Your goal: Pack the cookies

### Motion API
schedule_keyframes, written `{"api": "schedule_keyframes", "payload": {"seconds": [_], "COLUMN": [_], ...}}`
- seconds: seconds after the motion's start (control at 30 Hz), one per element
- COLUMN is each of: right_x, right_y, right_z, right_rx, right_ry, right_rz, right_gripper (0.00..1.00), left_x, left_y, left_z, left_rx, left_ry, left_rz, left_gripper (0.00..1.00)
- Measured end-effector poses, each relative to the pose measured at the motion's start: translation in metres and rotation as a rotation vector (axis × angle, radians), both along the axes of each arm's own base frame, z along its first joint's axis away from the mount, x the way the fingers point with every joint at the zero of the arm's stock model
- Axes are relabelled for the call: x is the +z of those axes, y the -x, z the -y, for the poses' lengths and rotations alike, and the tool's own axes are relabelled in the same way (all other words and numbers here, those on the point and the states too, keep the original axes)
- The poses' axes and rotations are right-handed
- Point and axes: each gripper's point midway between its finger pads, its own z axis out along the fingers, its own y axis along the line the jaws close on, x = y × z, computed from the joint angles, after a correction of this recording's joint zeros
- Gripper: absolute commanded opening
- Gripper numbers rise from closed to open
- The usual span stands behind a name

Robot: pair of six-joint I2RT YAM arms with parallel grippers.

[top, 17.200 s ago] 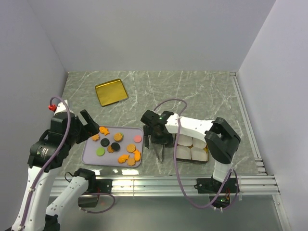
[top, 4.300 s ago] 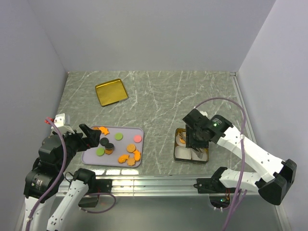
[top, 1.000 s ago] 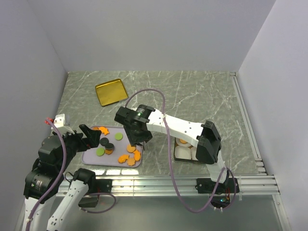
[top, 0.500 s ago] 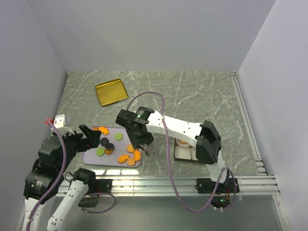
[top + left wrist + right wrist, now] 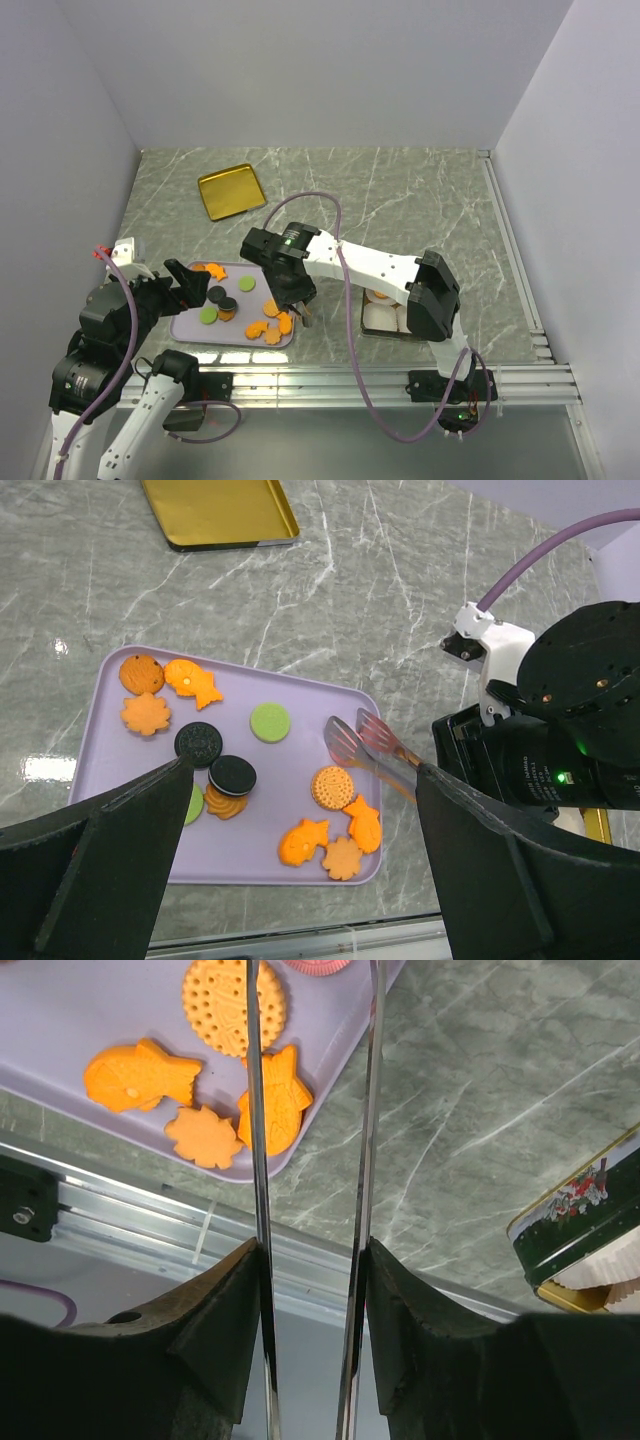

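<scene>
so the right gripper (image 5: 312, 1250) is squeezing thin metal tongs (image 5: 256, 1110), whose tips run off the top of its wrist view beside a half-cropped pink cookie (image 5: 318, 965). The other cookies (image 5: 330, 787) sit on the lilac plastic tray (image 5: 105, 755). The left gripper (image 5: 300, 770) gapes wide above it.

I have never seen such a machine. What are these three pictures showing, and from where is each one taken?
These are two white robot arms bolted at the near edge of a grey marbled table. One picture comes from a fixed camera above; the other two come from a camera on each wrist. A lilac tray carries small flat cookies, mostly orange, some black, green and pink. Further back lies a shallow gold metal tray; to the right stands a dark green tin with white paper cups. The left gripper is open and holds nothing. The right gripper holds metal tongs whose tips are over the lilac tray.
</scene>
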Motion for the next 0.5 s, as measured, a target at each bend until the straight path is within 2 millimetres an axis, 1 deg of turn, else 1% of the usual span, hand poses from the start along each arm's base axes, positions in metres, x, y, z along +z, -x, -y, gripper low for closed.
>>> {"api": "schedule_keyframes", "payload": {"seconds": [0.07, 0.13, 0.37, 0.5], "right_x": [0.002, 0.01, 0.062, 0.075], "right_y": [0.0, -0.001, -0.013, -0.018], "right_z": [-0.001, -0.003, -0.023, -0.025], "right_rx": [0.0, 0.0, -0.002, -0.01], "right_ry": [-0.003, -0.015, -0.134, -0.158], "right_rz": [0.001, 0.007, 0.073, 0.098], "right_gripper": [0.49, 0.49, 0.49, 0.49], "left_x": [0.0, 0.0, 0.0, 0.0], "left_y": [0.0, 0.0, 0.0, 0.0], "left_z": [0.0, 0.0, 0.0, 0.0], "left_rx": [0.0, 0.0, 0.0, 0.0], "left_ry": [0.0, 0.0, 0.0, 0.0], "left_rz": [0.0, 0.0, 0.0, 0.0], "left_gripper": [1.0, 0.99, 0.99, 0.99]}}
